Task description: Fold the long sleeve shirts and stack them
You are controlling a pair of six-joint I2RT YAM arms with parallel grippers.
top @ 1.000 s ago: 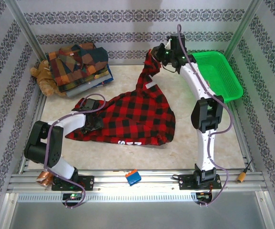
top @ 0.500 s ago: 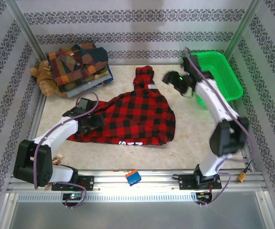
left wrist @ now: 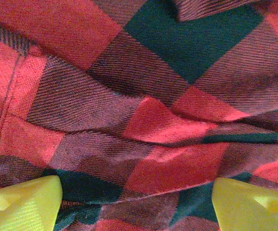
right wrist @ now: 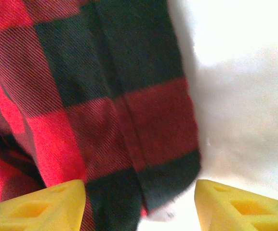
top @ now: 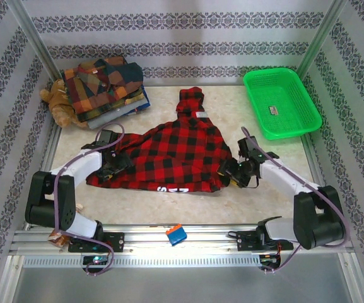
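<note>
The red-and-black check shirt (top: 175,151) lies spread on the table, one sleeve reaching to the back, white lettering along its front hem. My left gripper (top: 114,165) is low over the shirt's left side, open, its yellow fingertips (left wrist: 23,204) wide apart over wrinkled cloth (left wrist: 143,110). At the shirt's right front corner my right gripper (top: 231,174) stands open, fingertips (right wrist: 244,204) either side of the corner hem (right wrist: 163,159). The folded patchwork plaid shirts (top: 106,85) are stacked at the back left.
A brown teddy bear (top: 58,102) lies beside the folded stack. The green plastic basket (top: 281,101) sits at the back right. A small blue-and-orange block (top: 176,235) rests on the front rail. Patterned walls close in the table.
My right arm let go of the raised sleeve, which dropped flat, and swung from the back down to the shirt's right front corner. The left gripper shifted slightly on the shirt's left side.
</note>
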